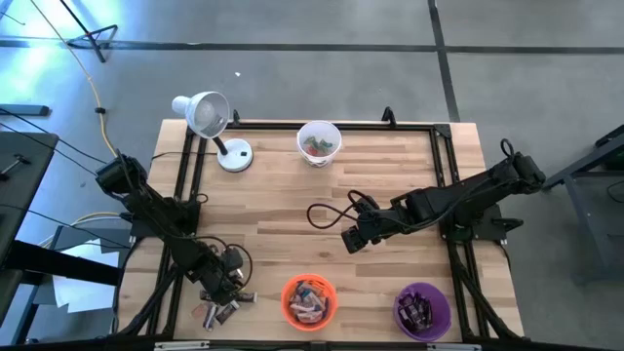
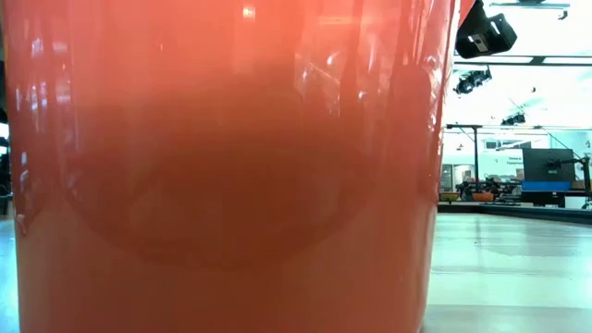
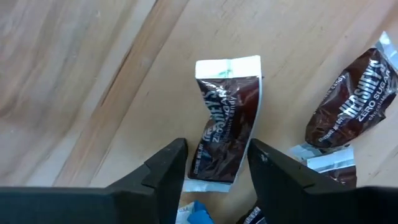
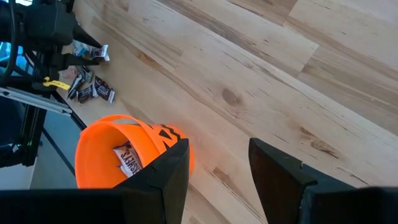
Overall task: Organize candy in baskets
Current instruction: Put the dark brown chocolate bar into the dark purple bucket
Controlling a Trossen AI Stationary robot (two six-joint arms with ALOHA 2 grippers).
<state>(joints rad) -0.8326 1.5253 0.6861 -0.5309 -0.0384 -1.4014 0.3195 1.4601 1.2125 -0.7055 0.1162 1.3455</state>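
Left gripper (image 3: 214, 163) perhaps astride brown candy (image 3: 225, 124)

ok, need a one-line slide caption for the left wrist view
Left gripper open, fingers straddling a dark brown wrapped candy bar on the wooden table, a second brown bar lying beside it.

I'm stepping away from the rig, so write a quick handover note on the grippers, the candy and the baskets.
Left gripper: open, astride a dark brown candy bar in the loose pile at the table's front left.
Right gripper: open, empty, over mid-table.
Done: white basket, orange basket and purple basket all hold some candy.
Left: sort the pile.
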